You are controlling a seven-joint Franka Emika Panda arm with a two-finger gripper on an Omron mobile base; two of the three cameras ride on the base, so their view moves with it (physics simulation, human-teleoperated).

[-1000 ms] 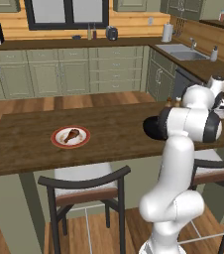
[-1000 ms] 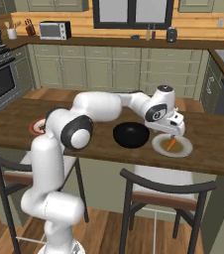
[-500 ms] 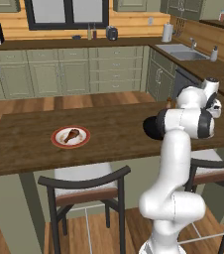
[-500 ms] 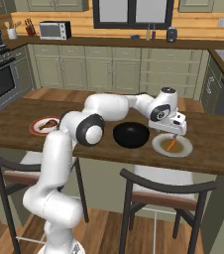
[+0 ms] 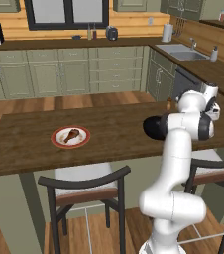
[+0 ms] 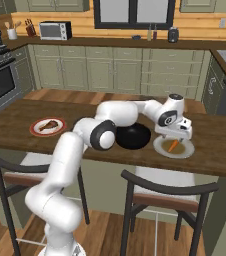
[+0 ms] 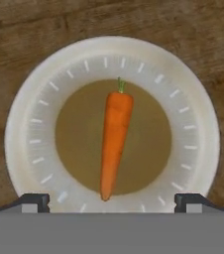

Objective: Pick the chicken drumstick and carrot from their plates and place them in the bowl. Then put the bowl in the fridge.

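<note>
You are hanging the gripper (image 7: 112, 202) straight over the carrot (image 7: 114, 141), looking down on it in the hand view. The carrot is lying loose in the brown centre of the pale plate (image 7: 29, 124), its green-stubbed thick end pointing away from the fingertips (image 7: 34, 201) and its narrow tip pointing toward the bottom of that view. That long axis is running across the line between the two tips, which is the relation you are relying on: the fingers are set to close on its sides rather than its ends. The tips are standing wide apart, one to either side of the narrow end, holding nothing. How far above the plate they are riding is hard to judge; in the right base view the hand (image 6: 177, 131) seems close over it. There the black bowl (image 6: 133, 136) is sitting just beside the plate, and the chicken drumstick (image 6: 47, 125) is waiting on its red-rimmed plate (image 6: 34, 131), well apart.
</note>
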